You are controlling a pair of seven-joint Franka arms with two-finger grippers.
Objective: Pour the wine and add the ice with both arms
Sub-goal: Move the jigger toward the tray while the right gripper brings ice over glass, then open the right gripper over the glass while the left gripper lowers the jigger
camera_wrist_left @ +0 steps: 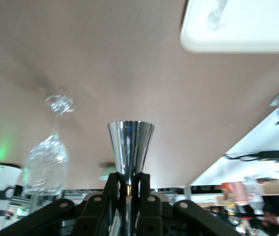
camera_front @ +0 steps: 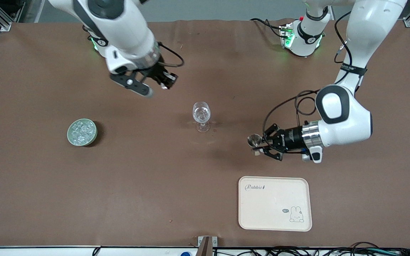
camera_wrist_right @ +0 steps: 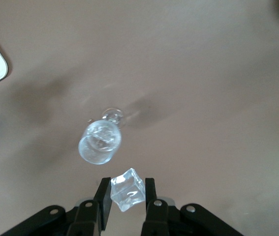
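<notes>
Ice cube (camera_wrist_right: 127, 195) clamped in right hand (camera_wrist_right: 125, 196), above wine glass (camera_wrist_right: 100, 142)

High front camera, two wrist cameras (all sharing wine glass (camera_front: 201, 114)).

I'm seeing the wine glass (camera_front: 201, 115) standing mid-table (camera_front: 205, 199), the bowl (camera_front: 82, 132) of ice (camera_front: 82, 129) sitting toward the right arm's end, the tray (camera_front: 274, 203) lying nearer the camera toward the left arm's end.

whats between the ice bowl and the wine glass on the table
Nothing. In the front view only bare brown table mat runs from the green bowl of ice to the wine glass. The right end effector, gripping an ice cube, hangs higher up.
</notes>
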